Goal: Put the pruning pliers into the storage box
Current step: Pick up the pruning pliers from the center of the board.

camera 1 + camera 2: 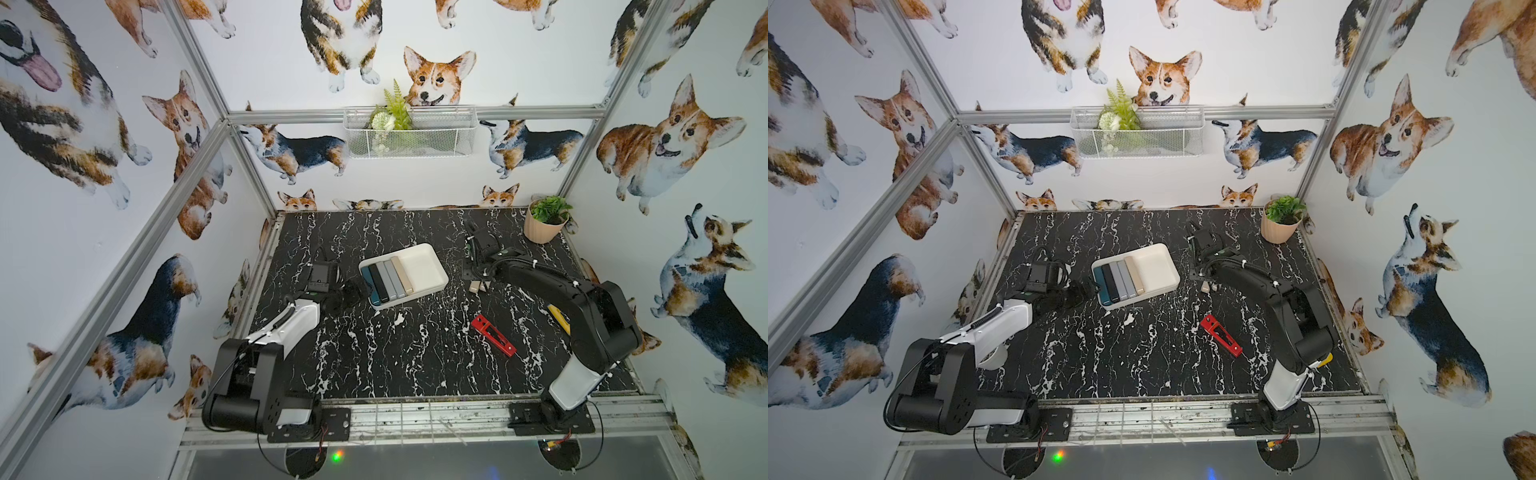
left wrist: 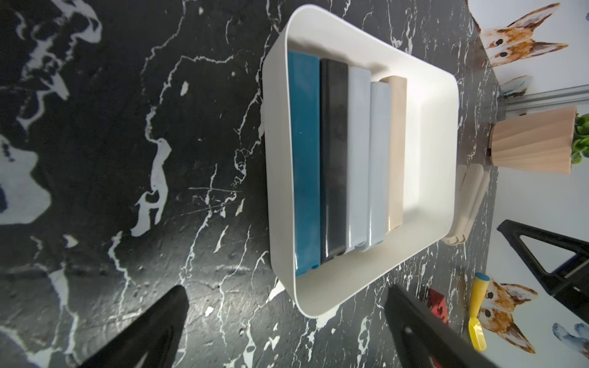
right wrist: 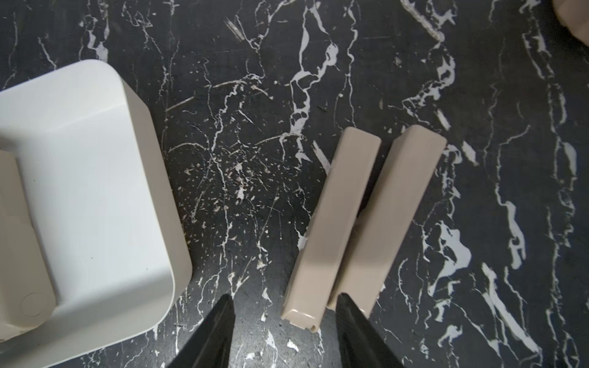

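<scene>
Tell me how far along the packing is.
Done: teal, black, two grey and one beige bar lie in the tray. In hand: right jaws stand open astride one of two beige bars on the table, not yet gripped. Remaining: those two and the red bar.

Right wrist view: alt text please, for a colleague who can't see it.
The right gripper, jaws apart, hangs over the near end of one beige pruning plier lying on the black marble table beside a second beige plier. The white storage box sits apart from them with another beige plier inside.
</scene>
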`<state>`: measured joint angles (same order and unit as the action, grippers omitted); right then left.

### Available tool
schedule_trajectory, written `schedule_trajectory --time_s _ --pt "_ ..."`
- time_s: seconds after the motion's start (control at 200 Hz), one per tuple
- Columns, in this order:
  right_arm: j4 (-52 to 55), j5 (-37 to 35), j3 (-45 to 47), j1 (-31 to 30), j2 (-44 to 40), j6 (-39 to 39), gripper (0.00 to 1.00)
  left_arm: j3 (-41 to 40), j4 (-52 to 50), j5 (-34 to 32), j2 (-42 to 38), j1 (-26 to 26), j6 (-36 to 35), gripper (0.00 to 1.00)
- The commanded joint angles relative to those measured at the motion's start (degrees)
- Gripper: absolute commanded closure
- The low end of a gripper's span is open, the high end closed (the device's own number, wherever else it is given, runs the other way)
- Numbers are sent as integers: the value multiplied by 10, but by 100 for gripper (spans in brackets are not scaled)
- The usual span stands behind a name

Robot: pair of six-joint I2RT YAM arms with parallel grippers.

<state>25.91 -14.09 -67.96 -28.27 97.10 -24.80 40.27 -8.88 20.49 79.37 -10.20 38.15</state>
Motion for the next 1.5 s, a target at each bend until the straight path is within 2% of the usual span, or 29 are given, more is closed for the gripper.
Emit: schedule_trajectory --time_s 0.0,0.335,1.171,1.497 --pt "16 -21 17 3 -12 -40 45 -5 -9 1 -3 1 -5 0" --pt "3 -4 35 6 -2 -66 47 -11 -8 17 -1 1 -7 0" --pt "-19 12 20 12 52 -66 54 -16 16 30 23 2 5 0" --pt "-21 17 10 12 67 -65 56 -21 39 70 6 1 8 0"
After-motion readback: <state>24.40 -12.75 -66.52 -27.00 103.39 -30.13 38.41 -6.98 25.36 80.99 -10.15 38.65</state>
